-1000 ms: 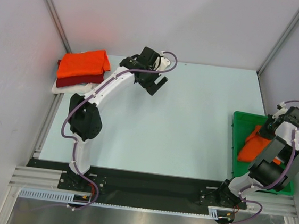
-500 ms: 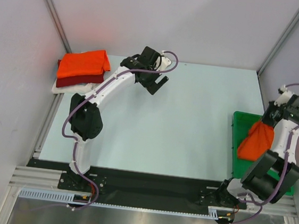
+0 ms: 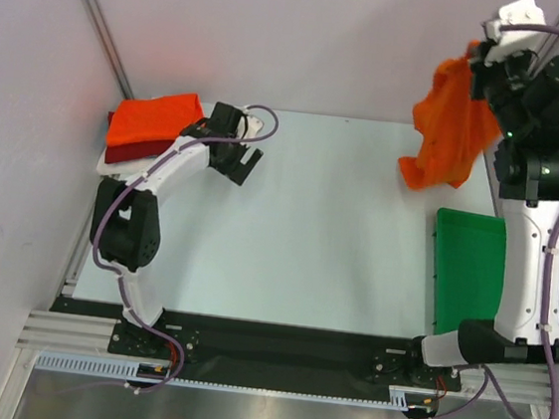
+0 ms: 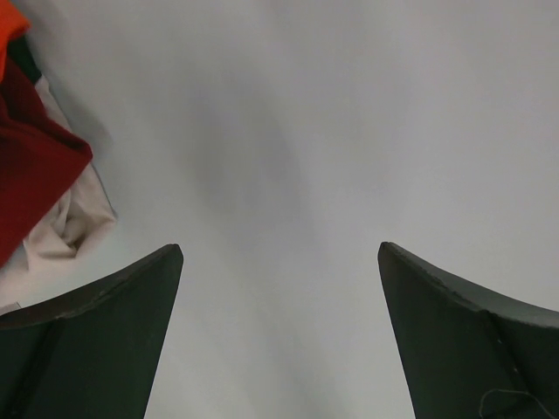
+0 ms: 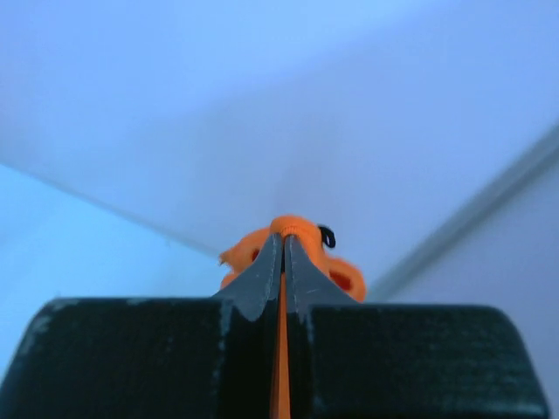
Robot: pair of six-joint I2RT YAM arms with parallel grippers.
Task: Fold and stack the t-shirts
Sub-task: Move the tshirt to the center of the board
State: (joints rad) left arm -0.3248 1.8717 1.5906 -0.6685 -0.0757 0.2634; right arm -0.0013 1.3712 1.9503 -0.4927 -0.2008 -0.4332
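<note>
A stack of folded t-shirts sits at the table's far left corner: an orange t-shirt (image 3: 152,118) on top, a dark red t-shirt (image 3: 141,149) under it, a white t-shirt (image 3: 114,163) at the bottom. The dark red t-shirt (image 4: 31,166) and white t-shirt (image 4: 74,218) show at the left of the left wrist view. My left gripper (image 3: 247,162) is open and empty just right of the stack, low over the table. My right gripper (image 3: 478,52) is raised high at the far right, shut on another orange t-shirt (image 3: 448,127) that hangs crumpled below it. The cloth is pinched between the fingertips (image 5: 272,253).
A green plastic tray (image 3: 468,271) stands at the table's right edge, below the hanging shirt. The enclosure walls close in at the back and both sides. The pale table top (image 3: 328,225) lies between the arms.
My right gripper has lifted the orange t-shirt out of the green tray and swung it up high toward the back. My left gripper has moved left, closer to the stack.
</note>
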